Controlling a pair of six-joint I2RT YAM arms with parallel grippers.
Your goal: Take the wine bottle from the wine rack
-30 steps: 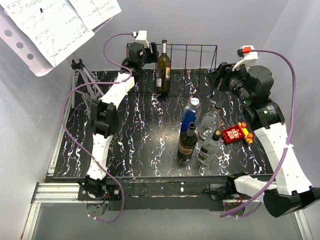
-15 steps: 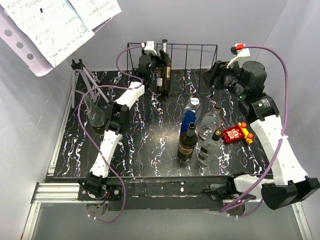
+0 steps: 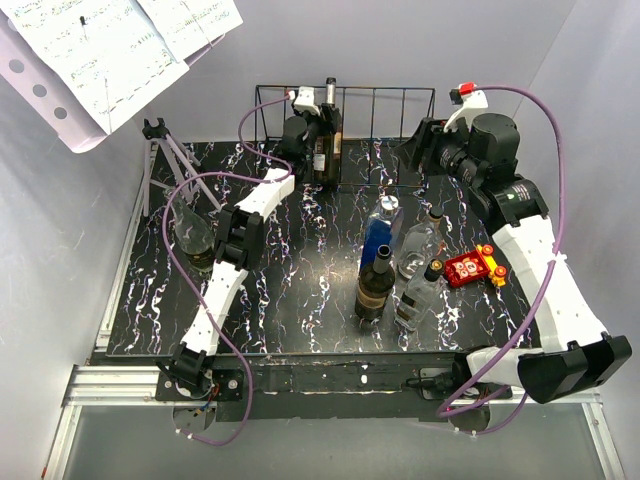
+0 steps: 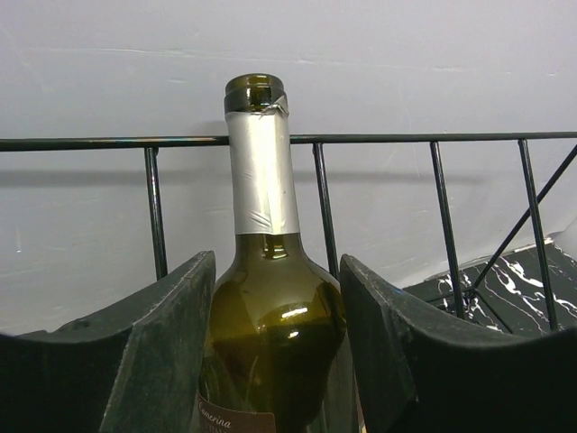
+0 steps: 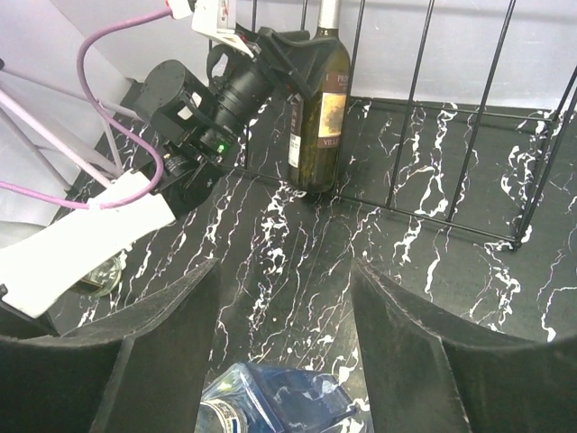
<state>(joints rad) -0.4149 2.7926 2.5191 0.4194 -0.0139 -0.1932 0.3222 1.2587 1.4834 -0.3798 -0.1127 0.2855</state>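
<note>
Just changed: over the last second my left gripper (image 4: 275, 271) has swung in from the rack's left end and now sits at the wine bottle (image 4: 263, 180).
Left tool: jaws parted, one finger on each side of the bottle's shoulder. They look very close to the glass, but I cannot tell if they touch, and nothing is clamped yet.
Right tool: the right gripper (image 5: 284, 271) has drifted a little toward the rack. It hangs wide apart over the table and holds nothing.
Bottle: upright against the front of the wine rack's bars, just left of the rack's middle, with its neck rising above the top rail.
Meaning: I judge the approach finished. Closing on the shoulder and lifting clear of the rail come next.
Surface: a black table (image 3: 290, 290) veined white, glossy and probably slick.
Clutter: a blue bottle (image 3: 380, 225), a dark bottle (image 3: 375, 285), two clear bottles (image 3: 418, 245) and a red toy (image 3: 470, 268) stand well in front of the rack.
Room: pale walls, with a music stand (image 3: 170, 160) holding sheet music (image 3: 100, 50) at far left.
</note>
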